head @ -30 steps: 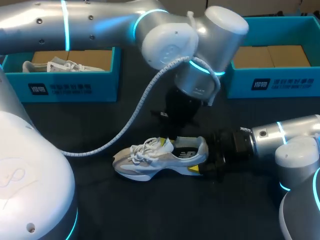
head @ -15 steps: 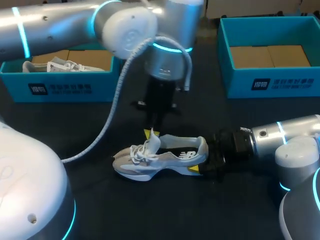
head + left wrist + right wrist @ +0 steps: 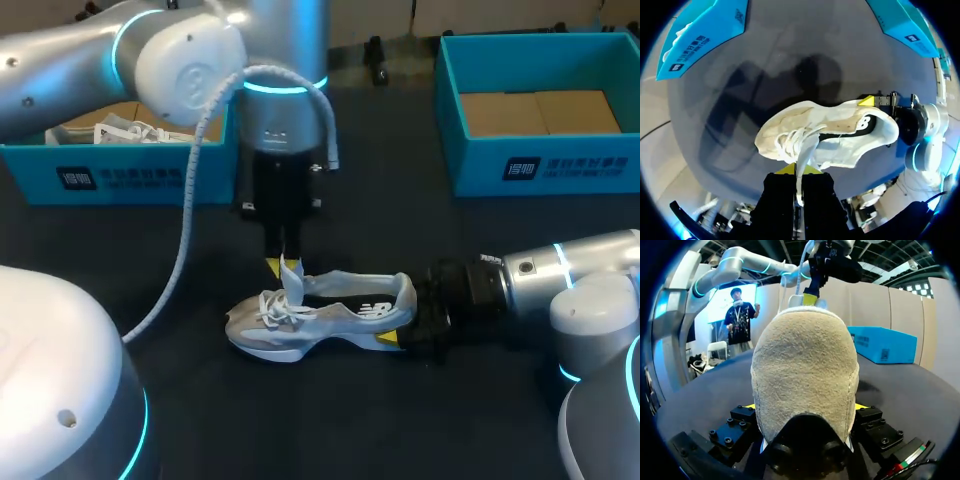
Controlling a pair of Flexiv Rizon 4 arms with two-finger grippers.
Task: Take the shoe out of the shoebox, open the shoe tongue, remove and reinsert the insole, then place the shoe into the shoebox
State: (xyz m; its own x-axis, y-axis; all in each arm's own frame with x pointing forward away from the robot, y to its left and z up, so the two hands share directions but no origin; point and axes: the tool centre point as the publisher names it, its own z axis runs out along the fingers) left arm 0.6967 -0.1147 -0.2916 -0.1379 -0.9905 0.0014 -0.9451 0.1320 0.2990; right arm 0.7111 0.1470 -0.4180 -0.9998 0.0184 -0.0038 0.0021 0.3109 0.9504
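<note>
Head view: shoe (image 3: 320, 315) sits sole-down on desk (image 3: 400, 420), long axis across the robot, toe to its left, heel to its right. Right jaws clamp the heel from the side. Left jaws, directly above the laces, pinch the tongue (image 3: 292, 278) & hold it upright. Next pull prob. goes up & toe-ward; left arm (image 3: 280, 100) is nearer.

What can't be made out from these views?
1. Left wrist view: a white strip from the shoe sits in the left gripper; lace or tongue, too thin to tell.
2. Right wrist view: the shoe's heel fills the view, hiding most of the shoe.
3. Head view: the shoe's opening is dark, so the insole cannot be fully seen.
4. Head view: the left arm covers part of the left shoebox.
</note>
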